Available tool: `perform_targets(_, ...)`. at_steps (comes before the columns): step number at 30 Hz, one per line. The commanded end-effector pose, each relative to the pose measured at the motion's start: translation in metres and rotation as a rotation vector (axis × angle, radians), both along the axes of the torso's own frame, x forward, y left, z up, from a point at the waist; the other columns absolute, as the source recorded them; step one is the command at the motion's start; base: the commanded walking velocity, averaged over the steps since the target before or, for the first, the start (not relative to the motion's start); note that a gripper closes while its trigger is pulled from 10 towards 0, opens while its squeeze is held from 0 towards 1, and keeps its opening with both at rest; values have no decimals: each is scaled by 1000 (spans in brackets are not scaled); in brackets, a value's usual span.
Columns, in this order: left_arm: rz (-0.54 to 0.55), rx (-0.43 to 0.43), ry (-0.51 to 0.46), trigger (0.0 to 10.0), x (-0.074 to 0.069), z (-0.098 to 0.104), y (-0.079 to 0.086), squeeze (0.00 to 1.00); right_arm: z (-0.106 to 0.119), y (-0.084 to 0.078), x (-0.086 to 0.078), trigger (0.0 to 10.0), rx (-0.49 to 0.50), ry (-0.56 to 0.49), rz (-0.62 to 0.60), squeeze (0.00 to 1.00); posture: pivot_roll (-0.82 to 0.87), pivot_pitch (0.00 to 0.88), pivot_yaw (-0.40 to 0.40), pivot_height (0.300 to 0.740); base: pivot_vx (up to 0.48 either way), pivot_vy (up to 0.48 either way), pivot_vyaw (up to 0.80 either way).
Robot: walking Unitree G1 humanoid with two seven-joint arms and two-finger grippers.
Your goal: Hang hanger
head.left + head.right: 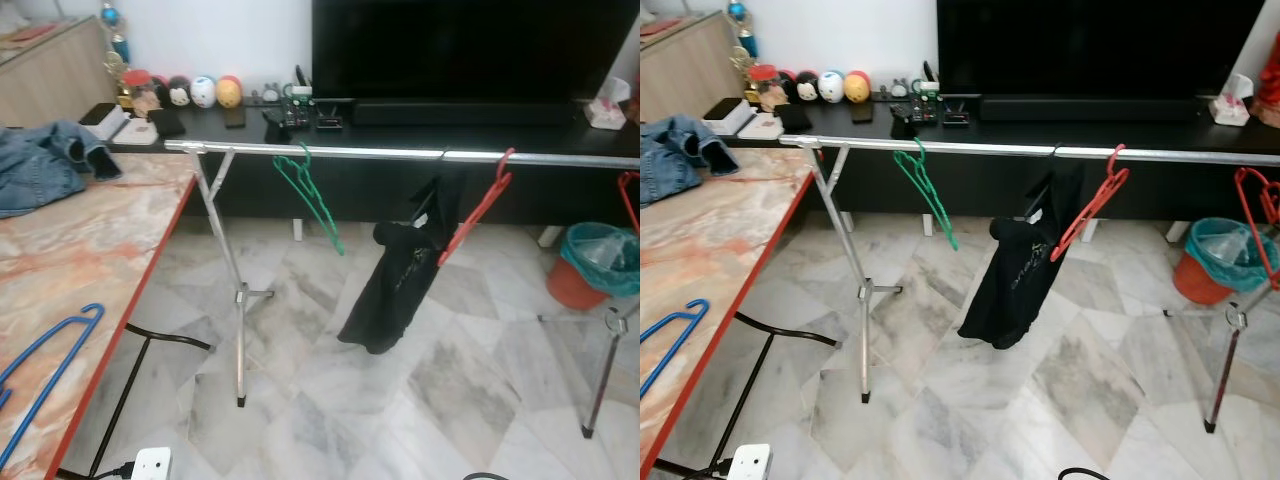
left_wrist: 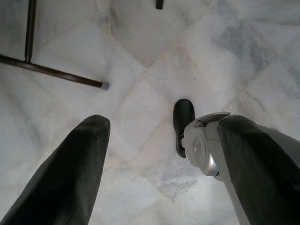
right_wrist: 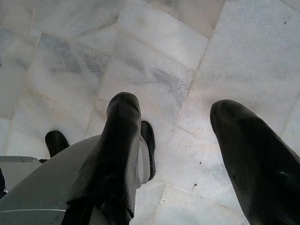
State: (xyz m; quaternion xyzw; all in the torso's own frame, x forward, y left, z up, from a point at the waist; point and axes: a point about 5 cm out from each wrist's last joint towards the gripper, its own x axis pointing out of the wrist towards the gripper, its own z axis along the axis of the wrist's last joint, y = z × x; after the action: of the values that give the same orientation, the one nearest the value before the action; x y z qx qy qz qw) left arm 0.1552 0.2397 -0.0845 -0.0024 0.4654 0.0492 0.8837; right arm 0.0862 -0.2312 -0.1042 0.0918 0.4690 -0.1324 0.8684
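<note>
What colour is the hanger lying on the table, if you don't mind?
Blue; the hanger shows best in the left eye view.

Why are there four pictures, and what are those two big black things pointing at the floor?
A walking robot took these. The two top pictures come from its head: a silver rail carries a green hanger, a red hanger and a black garment. A blue hanger lies on the marble table on the robot's left, beside a denim jacket. The bottom pictures come from cameras on its wrists. The black things are fingers: the left hand and right hand hang open over the marble floor, holding nothing. The small black shapes look like the robot's feet.
</note>
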Motion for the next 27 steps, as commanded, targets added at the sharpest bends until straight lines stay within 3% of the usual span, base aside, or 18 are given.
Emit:
perform_targets(1, -17, 5, 15, 10000, -4, -2, 0, 0, 0, -1, -3, 10000, -2, 7, -1, 0, 39, 0, 7, 740, 0, -352, 0)
perform_targets(27, -15, -3, 11, 10000, -3, -1, -1, 0, 0, -1, -2, 10000, 0, 4, -14, 0, 42, 0, 4, 740, 0, -352, -91)
